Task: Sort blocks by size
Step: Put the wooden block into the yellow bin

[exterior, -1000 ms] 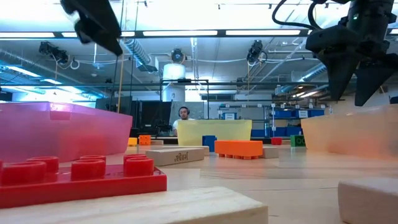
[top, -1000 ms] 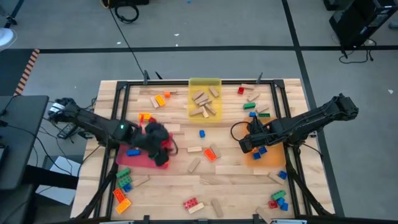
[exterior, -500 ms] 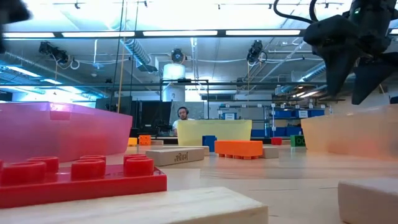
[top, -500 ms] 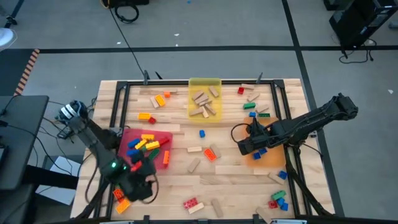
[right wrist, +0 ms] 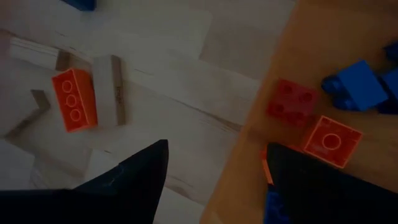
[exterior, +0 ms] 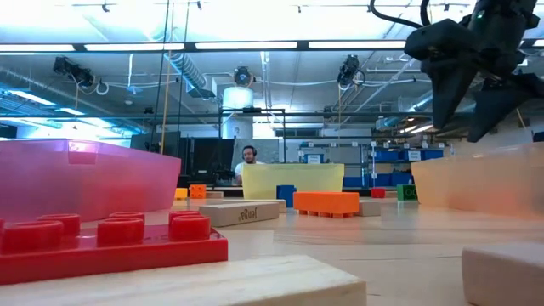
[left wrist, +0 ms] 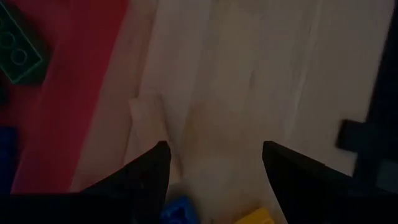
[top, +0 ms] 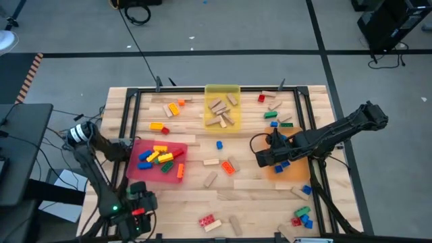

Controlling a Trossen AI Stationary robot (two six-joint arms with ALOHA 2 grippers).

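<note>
High view, left claw [top: 138,209] wide, empty, moved off red tray [top: 135,172], right claw [top: 264,159] wide, empty.

bricks by left gripper [top: 137,214]: green, blue and orange ones lie just beside it, near the table's front edge
orange brick [right wrist: 74,99]: three studs showing, flat, ahead of the right gripper [right wrist: 214,165], touching a tan block [right wrist: 115,89]
red brick [right wrist: 292,102]: four studs, close beside the right gripper
wooden blocks [top: 221,113]: tan, piled loosely, some near each gripper
</note>
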